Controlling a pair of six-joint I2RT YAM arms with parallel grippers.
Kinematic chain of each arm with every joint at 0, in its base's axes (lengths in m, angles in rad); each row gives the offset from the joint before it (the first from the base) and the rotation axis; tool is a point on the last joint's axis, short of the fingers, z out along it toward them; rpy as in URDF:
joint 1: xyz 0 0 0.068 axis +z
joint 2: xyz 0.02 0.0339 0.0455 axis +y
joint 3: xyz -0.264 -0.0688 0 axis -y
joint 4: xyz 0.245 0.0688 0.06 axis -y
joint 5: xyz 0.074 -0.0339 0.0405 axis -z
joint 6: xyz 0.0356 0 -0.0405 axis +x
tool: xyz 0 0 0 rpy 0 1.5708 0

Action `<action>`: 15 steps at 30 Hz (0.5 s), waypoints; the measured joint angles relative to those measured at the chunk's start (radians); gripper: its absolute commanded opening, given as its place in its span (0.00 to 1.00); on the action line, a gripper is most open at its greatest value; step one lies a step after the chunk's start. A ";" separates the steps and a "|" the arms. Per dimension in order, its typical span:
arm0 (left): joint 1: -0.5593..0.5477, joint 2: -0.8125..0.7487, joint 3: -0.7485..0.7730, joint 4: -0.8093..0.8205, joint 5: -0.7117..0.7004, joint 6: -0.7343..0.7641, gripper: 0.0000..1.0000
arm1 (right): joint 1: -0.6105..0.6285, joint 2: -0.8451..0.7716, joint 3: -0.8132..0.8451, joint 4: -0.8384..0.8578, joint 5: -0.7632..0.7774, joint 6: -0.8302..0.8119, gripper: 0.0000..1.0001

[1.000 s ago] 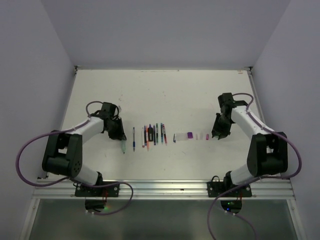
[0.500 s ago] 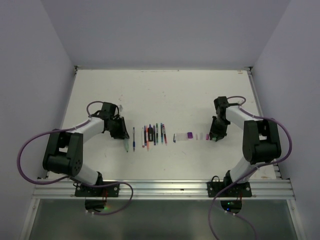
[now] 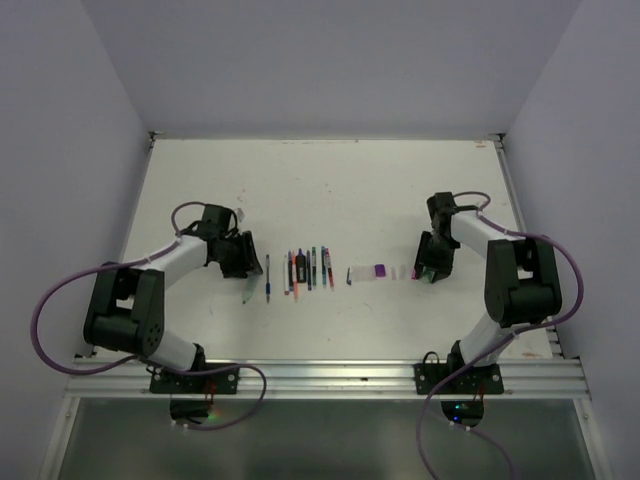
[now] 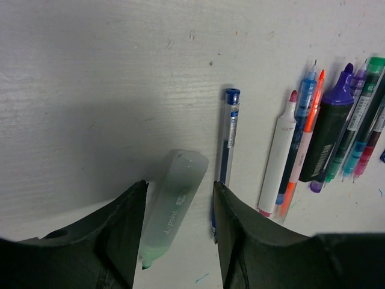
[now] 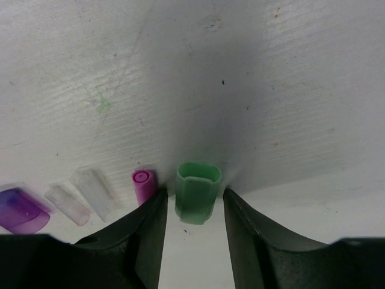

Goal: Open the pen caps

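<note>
Green cap (image 5: pixel 198 194) sits free between the right gripper's (image 5: pixel 194 195) parted jaws; a careless lift may tip it. Left gripper (image 4: pixel 178 186), spread wide around the highlighter (image 4: pixel 175 201), grips nothing.

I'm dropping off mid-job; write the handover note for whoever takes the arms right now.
Left gripper: open, fingers either side of the pale green translucent highlighter body, lying flat, green tip bare.
Right gripper: open, straddling the short green plastic cap, which rests beside the small pink cap.
Done: the row of pens shows bare tips.
Left: check the clear blue pen, cap state unclear; then back both arms off.
</note>
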 measured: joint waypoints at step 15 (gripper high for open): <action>0.000 -0.130 0.048 -0.081 -0.048 0.003 0.89 | 0.000 -0.131 0.093 -0.100 0.069 0.016 0.99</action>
